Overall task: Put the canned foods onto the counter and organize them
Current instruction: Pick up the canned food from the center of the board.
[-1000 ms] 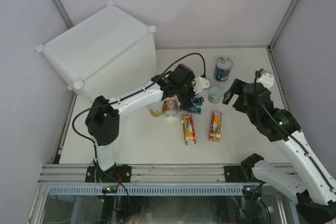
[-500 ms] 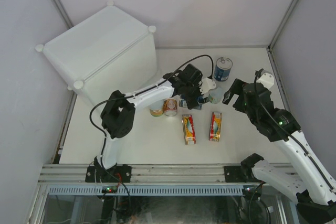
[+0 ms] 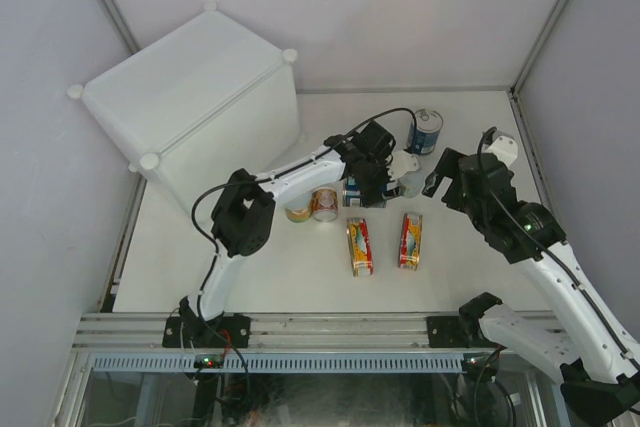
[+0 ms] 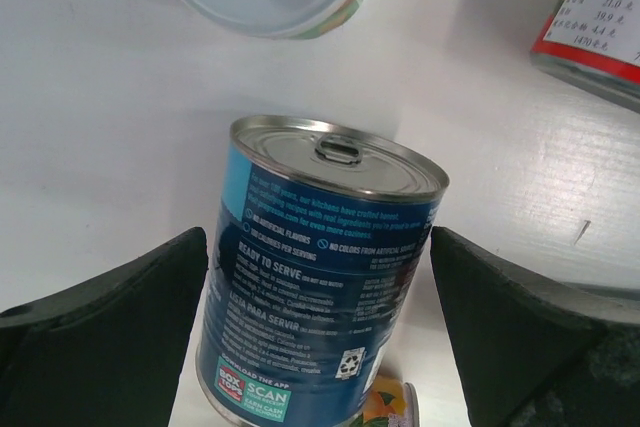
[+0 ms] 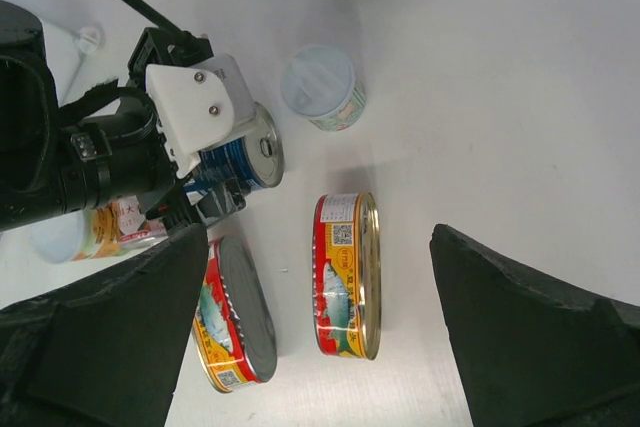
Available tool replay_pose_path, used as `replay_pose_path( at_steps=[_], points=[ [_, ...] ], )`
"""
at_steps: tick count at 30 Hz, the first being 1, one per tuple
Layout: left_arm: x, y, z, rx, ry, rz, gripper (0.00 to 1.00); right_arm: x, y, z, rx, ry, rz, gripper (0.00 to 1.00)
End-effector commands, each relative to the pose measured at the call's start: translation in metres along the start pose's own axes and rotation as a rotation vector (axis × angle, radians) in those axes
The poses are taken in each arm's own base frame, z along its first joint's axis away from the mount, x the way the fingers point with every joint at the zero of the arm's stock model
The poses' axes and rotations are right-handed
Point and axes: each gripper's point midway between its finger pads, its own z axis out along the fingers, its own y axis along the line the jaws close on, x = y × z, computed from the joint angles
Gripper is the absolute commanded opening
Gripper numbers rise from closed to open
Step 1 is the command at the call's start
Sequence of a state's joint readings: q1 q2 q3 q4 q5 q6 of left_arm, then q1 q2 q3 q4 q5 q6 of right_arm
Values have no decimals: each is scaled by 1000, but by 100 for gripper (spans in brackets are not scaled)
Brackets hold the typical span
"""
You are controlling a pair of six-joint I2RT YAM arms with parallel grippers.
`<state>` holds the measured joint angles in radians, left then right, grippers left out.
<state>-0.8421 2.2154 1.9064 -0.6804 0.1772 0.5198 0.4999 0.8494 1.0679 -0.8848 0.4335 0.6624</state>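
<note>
The counter [image 3: 190, 97] is a big white box at the far left. My left gripper [image 3: 360, 187] is open, its jaws on either side of a tall blue can [image 4: 320, 277] with small gaps; I cannot tell if the can stands upright. It also shows in the right wrist view [image 5: 240, 159]. A second blue can [image 3: 425, 132] stands further back. Three small cans sit at mid-table: two together [image 3: 298, 210] [image 3: 324, 204] and a white-lidded one [image 3: 410, 183]. Two flat red-and-yellow tins [image 3: 359, 245] [image 3: 410, 239] lie nearer. My right gripper [image 3: 438, 179] is open and empty above the tins.
Grey walls close in the table at the back and both sides. A metal rail [image 3: 320, 327] runs along the near edge. The left arm's black cable [image 3: 385, 117] loops above the cans.
My left arm has stretched further right and away, and its gripper has shifted over the blue can. The right gripper has shifted slightly toward the far side.
</note>
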Motion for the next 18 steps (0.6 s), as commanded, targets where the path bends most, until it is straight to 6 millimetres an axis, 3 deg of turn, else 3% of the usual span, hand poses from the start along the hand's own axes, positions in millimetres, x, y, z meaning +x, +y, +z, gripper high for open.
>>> replay_pose_path(
  at_steps=[1,11,18],
  points=[
    [-10,8,-9,1,-18,16,96,-10,3,4,-21,-31,13,91],
    [8,0,0,47,30,-26,96,-10,1,12,-16,-24,31,92],
    [10,-4,6,68,31,-47,96,-9,2,16,-15,-17,30,92]
  ],
)
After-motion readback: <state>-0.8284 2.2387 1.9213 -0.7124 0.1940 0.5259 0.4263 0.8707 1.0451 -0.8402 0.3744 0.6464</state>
